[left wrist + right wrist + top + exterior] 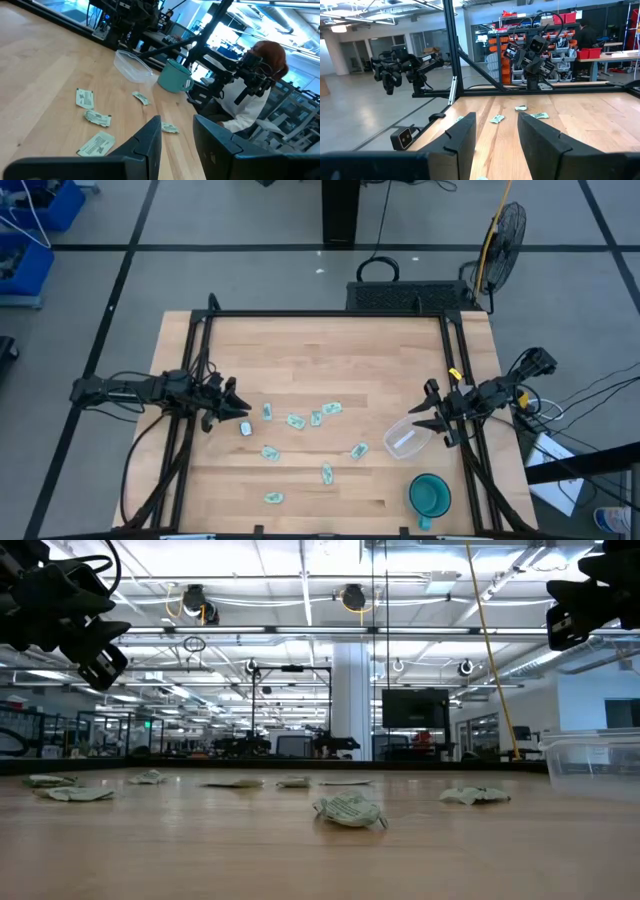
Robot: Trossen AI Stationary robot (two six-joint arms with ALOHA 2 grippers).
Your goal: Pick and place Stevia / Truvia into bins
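Observation:
Several small pale green and white Stevia packets lie flat and scattered across the middle of the wooden table; they also show in the low view and the left wrist view. One whiter packet lies just before my left gripper. That gripper hovers open above the table's left part. The clear plastic bin stands on the table at the right, with no packet inside. My right gripper hovers open just beside the bin's far right rim.
A round teal cup with a handle stands near the table's near right corner, close to the bin. A black frame runs along the far edge and both sides. A person in white is beyond the table's right side.

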